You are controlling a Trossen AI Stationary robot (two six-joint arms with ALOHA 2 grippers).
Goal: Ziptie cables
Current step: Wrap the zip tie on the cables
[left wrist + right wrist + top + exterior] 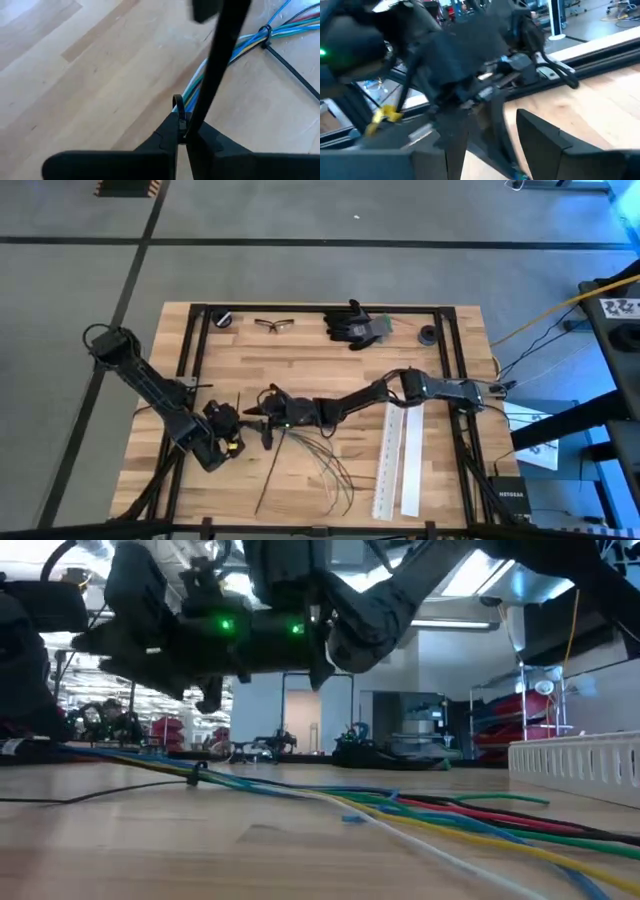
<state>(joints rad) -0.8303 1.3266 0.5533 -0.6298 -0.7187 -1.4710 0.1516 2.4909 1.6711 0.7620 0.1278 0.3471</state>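
The cables [318, 460] are thin wires, blue, green, yellow and red up close. They lie bunched [252, 41] at the table's middle and fan out toward the near edge. One black ziptie [265, 35] rings the bundle, its tail lying on the wood. A second black ziptie [220, 60] rises from my left gripper [181, 136], which is shut low over the bundle [238, 428]. My right gripper [497, 142] faces it from the right [262, 412], open, with that dark strap [496, 120] between its fingers; whether it touches the strap, I cannot tell. My left gripper pinches the second ziptie between its two fingertips, just where a small loop [177, 104] curls beside the cables. The long strap runs up and away from the fingers toward my right gripper. The fingers themselves hide what lies between them.
Two long white strips, only the left one perforated, lie right of the cables. Black gloves [355, 326], safety glasses [274, 325] and two small black rolls [221, 319] [428, 334] sit along the far edge. Bare wood shows at the near left.
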